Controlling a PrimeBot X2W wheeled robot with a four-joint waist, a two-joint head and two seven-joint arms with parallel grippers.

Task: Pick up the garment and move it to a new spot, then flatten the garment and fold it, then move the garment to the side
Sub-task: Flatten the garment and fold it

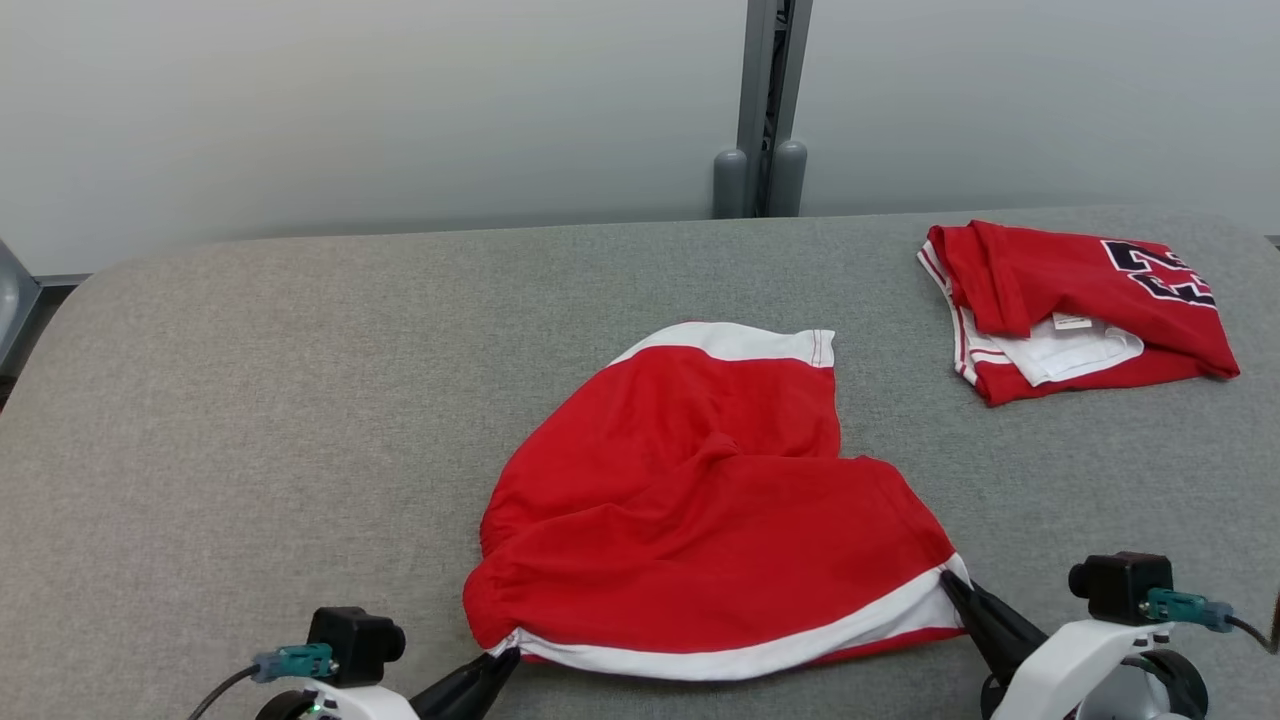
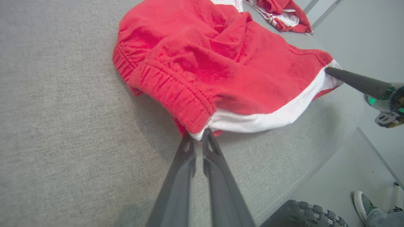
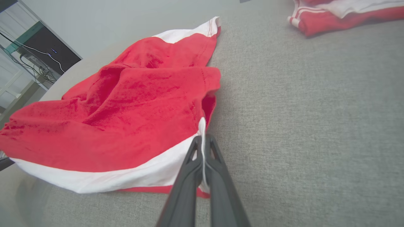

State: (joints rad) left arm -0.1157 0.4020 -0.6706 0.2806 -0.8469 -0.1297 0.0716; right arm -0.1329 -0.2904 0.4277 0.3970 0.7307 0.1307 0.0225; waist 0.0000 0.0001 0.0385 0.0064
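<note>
The red shorts (image 1: 710, 520) lie rumpled near the table's (image 1: 300, 400) front edge; the white hem is pinched at 2 corners, by the left gripper (image 2: 199, 134) and the right gripper (image 3: 203, 142), jaws closed on cloth; flattening looks underway; folding and moving aside remain.

Two long dark fingers on each hand, tapering to slim points: left hand (image 1: 508, 657), right hand (image 1: 950, 580). Up close, each finger (image 2: 176, 189) shows a triangular cut-out near its tip. Behind them sit glossy white wrist shells (image 1: 1060, 655), each topped by a boxy black camera (image 1: 1120, 585), with teal connectors (image 1: 1180, 606) plugged in and thin dark cables (image 1: 230, 682) trailing off. A green light (image 2: 371, 101) glows on the right wrist.
</note>
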